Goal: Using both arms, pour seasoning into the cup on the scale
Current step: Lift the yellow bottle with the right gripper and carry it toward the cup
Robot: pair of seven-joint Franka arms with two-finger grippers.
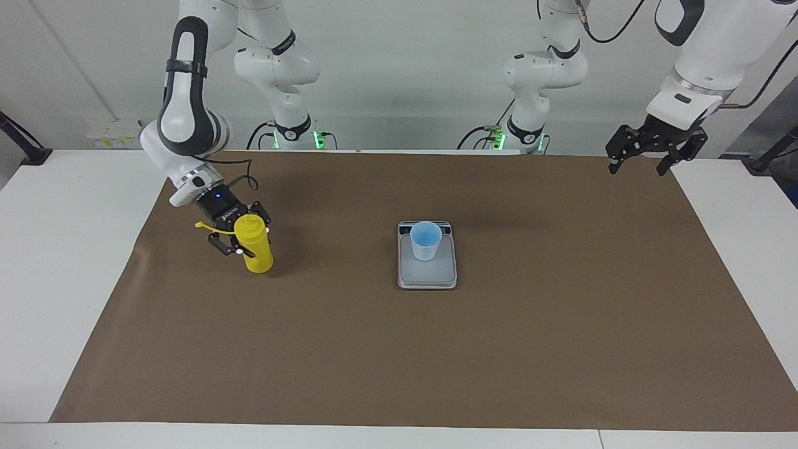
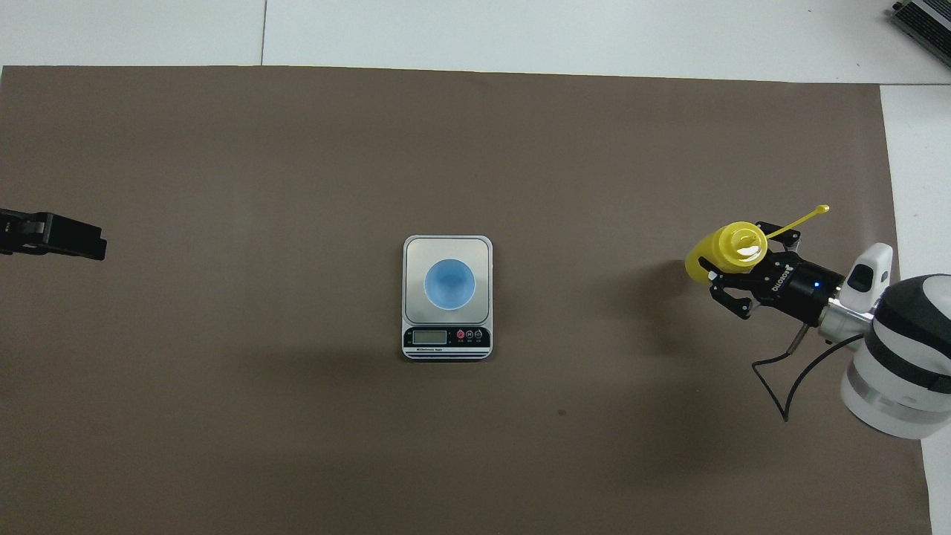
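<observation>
My right end effector point(image 1: 244, 239) is clamped on the upper part of the yellow seasoning bottle point(image 1: 254, 247), at the left of the facing frame and the right of the overhead frame point(image 2: 732, 271), over the brown mat point(image 1: 399, 349) toward the right arm's end of the table point(image 1: 68, 249). The bottle leans a little, and I cannot tell whether its base touches the mat. From above its round lid hides most of the body, and its thin cap strap point(image 2: 799, 221) sticks out past my fingers point(image 2: 732, 303); the fingertips on the bottle's hidden side cannot be made out. My left end effector point(image 1: 648, 156) hangs with its fingers apart and nothing in them over the mat's corner at the upper right of the facing frame; in the overhead view it is cut off by the left edge, only a dark tip point(image 2: 56, 234) showing. The silver-grey kitchen scale point(image 1: 427, 274) lies at the middle of both frames, well apart from both end effectors. The pale blue cup point(image 1: 426, 241) stands upright on its weighing plate, and in the facing view covers part of the display strip at the end nearer the robots. From above, the display point(image 2: 429, 336) is in plain sight, but I cannot read it, nor say whether anything is in the cup.
</observation>
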